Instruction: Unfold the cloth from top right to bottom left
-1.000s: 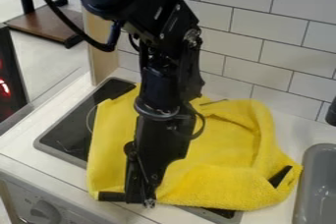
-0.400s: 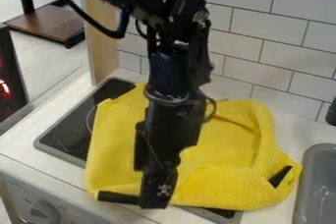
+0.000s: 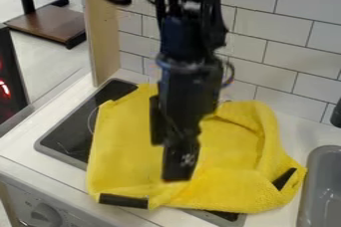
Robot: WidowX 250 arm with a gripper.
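The black gripper [image 3: 178, 169] hangs over the lower middle of the yellow cloth [image 3: 233, 146], with its tip above the cloth. It does not touch the fabric. The cloth lies over the dark stovetop and the counter, its left part fairly flat, its right part bunched into folds with a raised ridge near the upper right. One black strip [image 3: 123, 201] shows at its lower left corner, and another black patch [image 3: 284, 178] at its lower right. The arm covers part of the cloth's upper middle.
The dark stovetop [image 3: 73, 126] shows left of the cloth. A grey sink [image 3: 323, 186] is at the right edge, and a tiled wall [image 3: 286, 56] rises behind. Stove knobs [image 3: 47, 216] are at the lower left, below the counter's edge.
The gripper has moved up and to the right, away from the black strip at the lower left corner. More of the cloth's lower left edge shows; its folds look much the same.
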